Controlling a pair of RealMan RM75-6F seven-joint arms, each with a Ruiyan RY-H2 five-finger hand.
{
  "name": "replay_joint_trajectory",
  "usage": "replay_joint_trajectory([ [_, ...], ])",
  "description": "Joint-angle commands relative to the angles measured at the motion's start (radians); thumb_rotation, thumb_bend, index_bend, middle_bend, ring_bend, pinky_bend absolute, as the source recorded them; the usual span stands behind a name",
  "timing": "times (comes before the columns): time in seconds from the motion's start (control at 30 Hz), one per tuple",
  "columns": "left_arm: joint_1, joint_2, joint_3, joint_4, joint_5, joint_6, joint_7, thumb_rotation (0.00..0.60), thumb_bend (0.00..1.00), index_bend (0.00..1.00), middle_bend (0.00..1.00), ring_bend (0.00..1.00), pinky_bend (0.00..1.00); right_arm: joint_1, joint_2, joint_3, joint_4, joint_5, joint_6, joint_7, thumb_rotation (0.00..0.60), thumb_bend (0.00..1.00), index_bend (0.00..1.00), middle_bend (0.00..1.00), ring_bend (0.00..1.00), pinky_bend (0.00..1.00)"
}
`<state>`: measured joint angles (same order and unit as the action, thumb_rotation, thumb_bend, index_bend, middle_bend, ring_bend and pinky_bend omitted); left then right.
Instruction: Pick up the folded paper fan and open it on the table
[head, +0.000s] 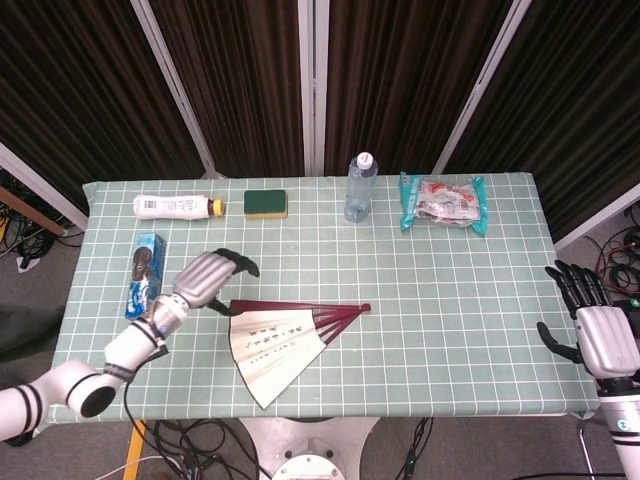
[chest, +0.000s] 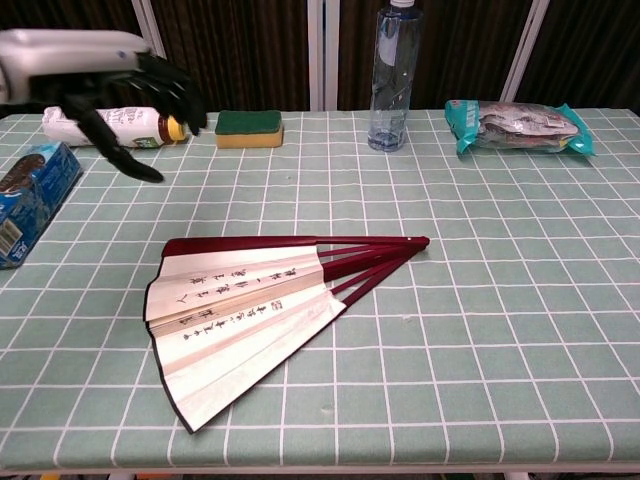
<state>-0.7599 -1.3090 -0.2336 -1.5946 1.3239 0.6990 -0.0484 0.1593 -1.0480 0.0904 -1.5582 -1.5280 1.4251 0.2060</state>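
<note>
The paper fan (head: 282, 341) (chest: 250, 310) lies partly spread on the green checked table, with dark red ribs meeting at a pivot on its right and cream paper with writing fanned to the lower left. My left hand (head: 206, 278) (chest: 95, 70) hovers above the table just left of the fan's top rib, its dark fingers spread and holding nothing. At the table's right edge my right hand (head: 592, 328) hangs with fingers apart, empty, far from the fan; the chest view does not show it.
A blue box (head: 145, 275) (chest: 30, 195) lies at the left. Along the back stand a white bottle on its side (head: 178, 206) (chest: 105, 125), a green-and-yellow sponge (head: 266, 203) (chest: 249, 128), a clear water bottle (head: 360, 187) (chest: 394, 75) and a teal snack bag (head: 443, 201) (chest: 520, 122).
</note>
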Motion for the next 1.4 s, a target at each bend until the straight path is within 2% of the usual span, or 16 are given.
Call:
replay_joint_trajectory([
  [0.03, -0.11, -0.108, -0.001, 0.083, -0.126, -0.103, 0.096, 0.6, 0.15, 0.34, 0.33, 0.28, 0.26, 0.001, 0.003, 0.0, 0.001, 0.007, -0.006, 0.002, 0.6, 0.28, 0.07, 0.03, 0.0, 0.0],
  [0.33, -0.238, -0.256, 0.044, 0.233, -0.362, -0.158, 0.25, 0.6, 0.2, 0.35, 0.37, 0.31, 0.26, 0.003, 0.005, 0.0, 0.006, 0.018, -0.015, 0.005, 0.6, 0.28, 0.07, 0.03, 0.0, 0.0],
  [0.53, -0.302, -0.297, 0.089, 0.259, -0.479, -0.144, 0.347, 0.6, 0.26, 0.35, 0.38, 0.35, 0.33, 0.002, 0.001, -0.003, 0.009, 0.022, -0.019, 0.009, 0.6, 0.28, 0.07, 0.03, 0.0, 0.0],
  [0.83, -0.373, -0.353, 0.139, 0.274, -0.617, -0.073, 0.477, 0.6, 0.27, 0.35, 0.39, 0.36, 0.36, -0.007, 0.004, -0.006, 0.016, 0.032, -0.014, 0.018, 0.6, 0.28, 0.07, 0.03, 0.0, 0.0],
  [1.1, -0.412, -0.371, 0.17, 0.274, -0.701, -0.043, 0.549, 0.6, 0.28, 0.35, 0.4, 0.38, 0.38, -0.015, 0.005, -0.009, 0.023, 0.038, -0.013, 0.028, 0.6, 0.28, 0.07, 0.03, 0.0, 0.0],
  [1.3, -0.422, -0.392, 0.189, 0.27, -0.712, -0.022, 0.577, 0.6, 0.29, 0.38, 0.42, 0.42, 0.45, -0.019, -0.003, -0.009, 0.035, 0.05, -0.017, 0.043, 0.6, 0.28, 0.07, 0.03, 0.0, 0.0],
  [1.4, -0.423, -0.4, 0.193, 0.275, -0.708, -0.012, 0.584, 0.6, 0.29, 0.38, 0.42, 0.42, 0.46, -0.02, -0.005, -0.009, 0.037, 0.05, -0.017, 0.047, 0.6, 0.28, 0.07, 0.03, 0.0, 0.0],
])
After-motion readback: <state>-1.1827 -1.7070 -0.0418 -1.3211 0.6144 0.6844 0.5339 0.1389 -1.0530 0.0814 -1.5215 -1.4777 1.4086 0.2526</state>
